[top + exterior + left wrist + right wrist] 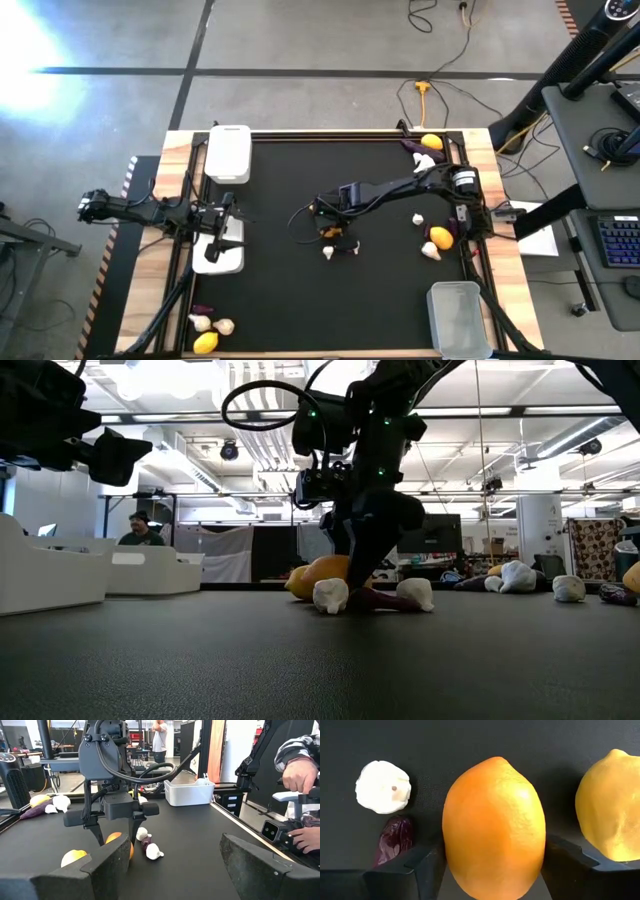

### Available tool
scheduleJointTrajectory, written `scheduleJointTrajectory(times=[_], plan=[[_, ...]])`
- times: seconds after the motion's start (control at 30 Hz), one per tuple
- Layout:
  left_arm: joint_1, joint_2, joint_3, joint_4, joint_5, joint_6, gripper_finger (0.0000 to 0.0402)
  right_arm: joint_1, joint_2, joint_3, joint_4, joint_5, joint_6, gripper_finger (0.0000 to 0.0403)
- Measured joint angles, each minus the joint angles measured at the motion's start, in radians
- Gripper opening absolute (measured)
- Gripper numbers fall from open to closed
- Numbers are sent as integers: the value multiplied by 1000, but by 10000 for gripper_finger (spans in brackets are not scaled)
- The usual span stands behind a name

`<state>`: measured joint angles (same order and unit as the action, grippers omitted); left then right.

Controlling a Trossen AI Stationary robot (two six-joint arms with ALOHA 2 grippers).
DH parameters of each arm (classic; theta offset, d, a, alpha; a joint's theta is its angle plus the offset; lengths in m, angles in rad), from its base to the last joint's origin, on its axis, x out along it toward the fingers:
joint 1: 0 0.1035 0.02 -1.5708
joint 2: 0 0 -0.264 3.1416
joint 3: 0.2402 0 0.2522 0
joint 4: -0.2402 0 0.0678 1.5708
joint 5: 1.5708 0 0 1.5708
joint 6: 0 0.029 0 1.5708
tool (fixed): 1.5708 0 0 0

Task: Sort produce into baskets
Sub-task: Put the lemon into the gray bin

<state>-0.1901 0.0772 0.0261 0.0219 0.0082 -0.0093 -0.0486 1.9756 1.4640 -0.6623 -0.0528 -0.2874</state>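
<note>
My right gripper reaches down at the table's middle, shut on an orange fruit. A yellow fruit, a white garlic bulb and a dark purple piece lie on the mat beside it. My left gripper is open and empty above a white basket at the left. A second white basket stands at the far left, and a clear basket at the near right. My right gripper pinches the orange fruit between its two fingers, one on each of its long sides, about midway along it. The fingers point down from above. The fruit lies on the black mat.
More produce lies at the far right corner, along the right edge and at the near left corner. Black rails frame the mat. A person's hands work at a device beyond the table.
</note>
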Motion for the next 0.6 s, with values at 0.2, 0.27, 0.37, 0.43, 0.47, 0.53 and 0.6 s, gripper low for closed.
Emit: scheduleJointTrajectory(times=[0.2,0.27,0.37,0.43,0.47,0.53,0.6], plan=[[0,0,0,0,0,0,288,0,4,-4,4,-1,26,240],[0,0,0,0,0,0,288,5,-3,-1,-12,0,35,241],[0,0,0,0,0,0,288,21,-34,16,-83,1,57,243],[0,0,0,0,0,0,288,37,-76,32,-132,0,82,241],[0,0,0,0,0,0,288,47,-96,36,-168,1,100,240],[0,0,0,1,0,0,288,72,-148,37,-249,1,165,238],[0,1,0,3,0,0,288,112,-201,36,-339,3,233,238]])
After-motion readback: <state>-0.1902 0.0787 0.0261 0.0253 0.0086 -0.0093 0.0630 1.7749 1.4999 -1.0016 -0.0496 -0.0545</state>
